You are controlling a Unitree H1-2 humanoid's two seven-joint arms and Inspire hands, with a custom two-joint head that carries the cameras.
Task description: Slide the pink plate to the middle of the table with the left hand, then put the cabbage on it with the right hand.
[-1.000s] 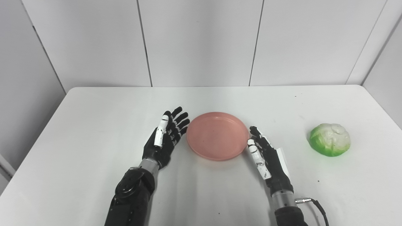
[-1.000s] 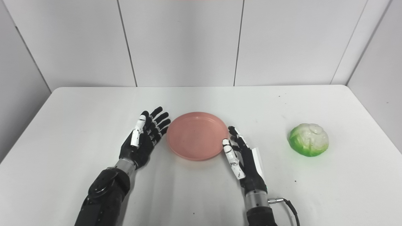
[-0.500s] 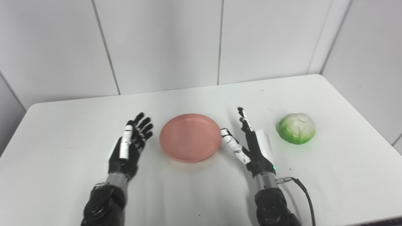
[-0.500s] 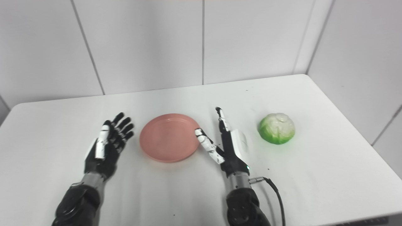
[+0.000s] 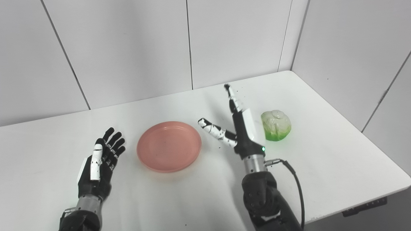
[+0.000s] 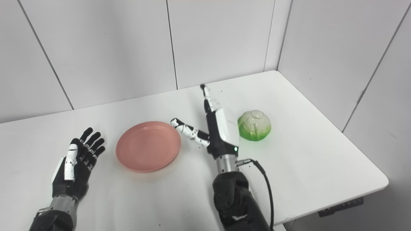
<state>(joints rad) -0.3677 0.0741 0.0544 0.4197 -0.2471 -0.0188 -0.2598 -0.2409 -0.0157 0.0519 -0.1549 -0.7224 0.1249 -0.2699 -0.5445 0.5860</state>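
The right robot hand [image 5: 240,128] stands edge-up with fingers straight and thumb spread, holding nothing, its back turned to the cabbage [image 5: 275,125] lying just beside it on the white worktop [image 5: 337,154]. The pink plate [image 5: 169,146] sits empty on the thumb side of that hand, near but apart from it, between the two arms. The left robot hand [image 5: 99,163] rests palm-up and released on the plate's left side, clear of the rim.

With the plate apparently in place, the pickup looks next, and the risks sit there. The hand's back faces the cabbage, so a sideways approach could knock the round head and send it rolling toward the worktop's near edge or the corner wall. The hand must turn or rise over it first. A loose grasp on the rounded, smooth-looking surface could let it slip during the carry, and a hard drop might skid the light plate off centre.
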